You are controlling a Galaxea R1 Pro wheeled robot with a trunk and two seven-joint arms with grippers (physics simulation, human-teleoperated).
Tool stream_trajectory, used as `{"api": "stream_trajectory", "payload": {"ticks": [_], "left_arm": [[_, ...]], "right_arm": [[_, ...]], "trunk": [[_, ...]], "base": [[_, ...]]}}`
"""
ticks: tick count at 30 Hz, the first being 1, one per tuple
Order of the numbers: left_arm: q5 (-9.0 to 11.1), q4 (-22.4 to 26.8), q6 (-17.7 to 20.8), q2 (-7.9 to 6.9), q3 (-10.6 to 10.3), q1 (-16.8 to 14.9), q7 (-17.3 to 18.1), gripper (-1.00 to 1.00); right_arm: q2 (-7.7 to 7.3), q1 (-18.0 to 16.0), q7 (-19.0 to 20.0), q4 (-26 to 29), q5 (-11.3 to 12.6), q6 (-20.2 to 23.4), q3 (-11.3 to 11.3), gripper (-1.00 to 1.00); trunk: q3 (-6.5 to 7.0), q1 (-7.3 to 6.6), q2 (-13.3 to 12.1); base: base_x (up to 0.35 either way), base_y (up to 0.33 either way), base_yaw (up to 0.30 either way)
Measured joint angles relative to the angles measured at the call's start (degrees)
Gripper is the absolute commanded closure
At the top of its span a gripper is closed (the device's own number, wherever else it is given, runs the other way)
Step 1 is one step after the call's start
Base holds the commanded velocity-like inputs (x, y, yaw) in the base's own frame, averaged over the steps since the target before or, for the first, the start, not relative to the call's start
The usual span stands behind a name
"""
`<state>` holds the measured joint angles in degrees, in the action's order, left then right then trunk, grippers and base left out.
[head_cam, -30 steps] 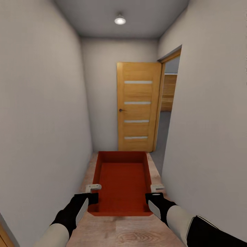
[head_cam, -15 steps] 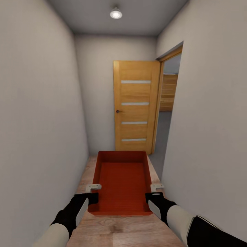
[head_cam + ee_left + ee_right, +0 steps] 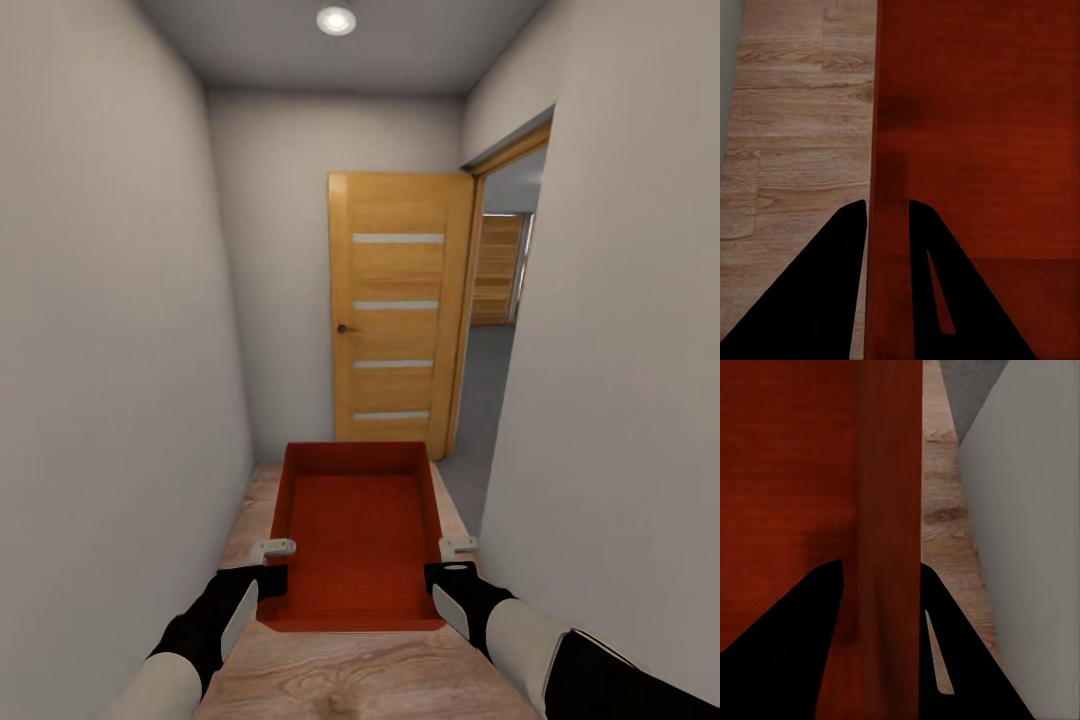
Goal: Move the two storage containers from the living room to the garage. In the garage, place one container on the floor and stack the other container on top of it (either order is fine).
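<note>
Ribbed matt container [image 3: 357, 535]; wood-plank flooring [image 3: 350, 680]

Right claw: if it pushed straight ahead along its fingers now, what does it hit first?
Nothing new at once: the right claw already straddles the storage container's side wall, so it would slide along that wall. Beyond it, probably wood floor, then the white wall; depth is unclear.

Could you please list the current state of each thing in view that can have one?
Storage container: open-topped, nothing visible inside, held off the floor by both side walls.
Left gripper: shut on the container's left wall.
Right gripper: shut on the container's right wall.
Wooden door: swung open, against the end wall.
Ceiling lamp: lit.
</note>
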<state>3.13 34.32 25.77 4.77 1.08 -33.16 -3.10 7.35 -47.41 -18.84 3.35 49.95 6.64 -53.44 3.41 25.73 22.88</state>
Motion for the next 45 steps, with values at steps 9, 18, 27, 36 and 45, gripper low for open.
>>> {"api": "stream_trajectory", "payload": {"ticks": [9,18,27,36,45], "left_arm": [[0.01,-0.05,-0.01,0.00,-0.01,-0.01,0.01,1.00],[0.04,-0.18,-0.02,0.00,-0.02,-0.02,0.01,1.00],[0.03,-0.18,-0.02,0.00,-0.02,-0.02,0.02,1.00],[0.03,-0.18,-0.02,0.00,-0.02,-0.02,0.02,1.00],[0.03,-0.18,-0.02,0.00,-0.02,-0.02,0.02,1.00]], "right_arm": [[0.00,0.00,-0.01,-0.03,0.22,-0.02,-0.17,1.00],[0.01,0.02,-0.03,-0.08,0.63,-0.02,-0.52,1.00],[0.01,0.02,-0.03,-0.08,0.66,-0.02,-0.54,1.00],[0.01,0.02,-0.03,-0.08,0.66,-0.02,-0.55,1.00],[0.01,0.02,-0.03,-0.08,0.65,-0.02,-0.54,1.00]], "trunk": [[0.00,0.00,0.00],[0.00,0.00,0.00],[0.00,0.00,0.00],[0.00,0.00,0.00],[0.00,0.00,0.00]], "base": [[0.323,0.000,0.000],[0.323,0.000,0.000],[0.323,0.000,0.000],[0.323,0.000,0.000],[0.323,0.000,0.000]]}}
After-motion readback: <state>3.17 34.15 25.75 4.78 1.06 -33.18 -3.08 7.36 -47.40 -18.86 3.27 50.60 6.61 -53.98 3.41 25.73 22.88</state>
